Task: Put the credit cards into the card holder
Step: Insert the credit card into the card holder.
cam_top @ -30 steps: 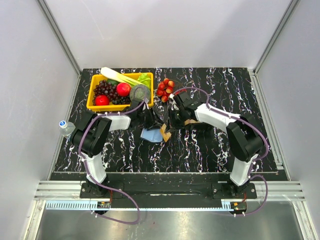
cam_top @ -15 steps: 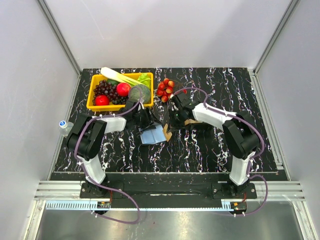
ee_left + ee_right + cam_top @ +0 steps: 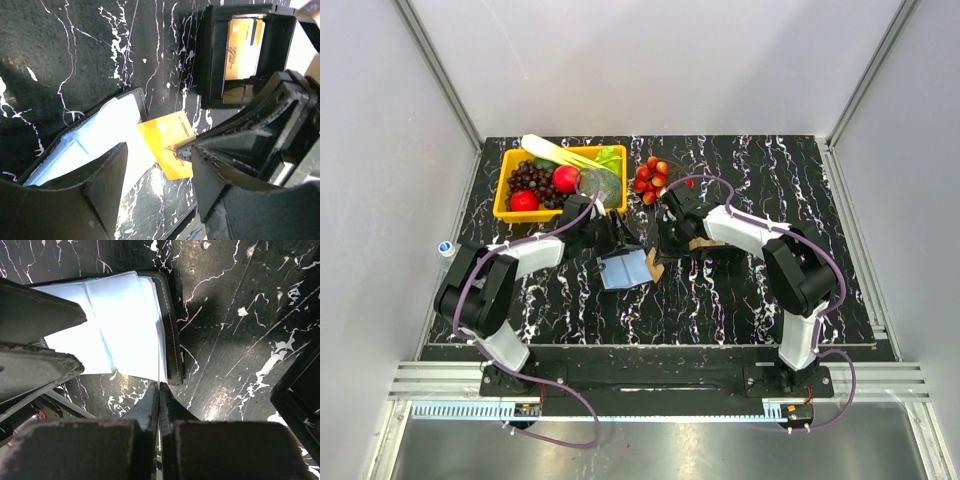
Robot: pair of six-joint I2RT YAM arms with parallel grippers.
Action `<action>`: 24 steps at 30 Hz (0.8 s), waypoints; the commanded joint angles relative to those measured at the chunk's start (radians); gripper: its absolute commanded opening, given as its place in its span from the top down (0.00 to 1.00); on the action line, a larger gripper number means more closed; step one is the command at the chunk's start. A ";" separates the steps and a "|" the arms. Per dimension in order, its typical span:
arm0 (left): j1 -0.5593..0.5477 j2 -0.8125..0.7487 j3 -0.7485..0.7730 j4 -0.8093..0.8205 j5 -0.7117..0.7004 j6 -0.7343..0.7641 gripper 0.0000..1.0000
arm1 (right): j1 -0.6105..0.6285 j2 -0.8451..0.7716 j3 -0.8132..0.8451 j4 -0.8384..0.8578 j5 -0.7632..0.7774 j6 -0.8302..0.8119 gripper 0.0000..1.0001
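Note:
The card holder lies open on the table, light blue inside, and also shows in the left wrist view and the right wrist view. My right gripper is shut on an orange-gold credit card, held edge-on at the holder's right edge. My left gripper is open, its fingers straddling the holder's edge and the card. Another credit card stands in a deeper black tray, just right of the grippers in the top view.
A yellow basket of fruit and vegetables stands at the back left. A pile of small red fruits lies beside it. A bottle cap shows at the table's left edge.
The left arm's elbow has swung out to the left and its gripper has drawn back a little behind the holder. The right gripper stays beside the holder with the card.

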 commanded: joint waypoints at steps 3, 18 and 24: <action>0.004 -0.128 -0.046 -0.104 -0.049 0.108 0.46 | 0.008 0.001 0.034 0.011 0.013 -0.008 1.00; -0.014 -0.068 -0.086 -0.268 -0.221 0.171 0.59 | 0.008 -0.080 0.025 0.065 -0.010 -0.014 1.00; -0.023 -0.059 -0.059 -0.273 -0.221 0.183 0.62 | 0.008 -0.140 0.043 0.133 -0.041 -0.020 1.00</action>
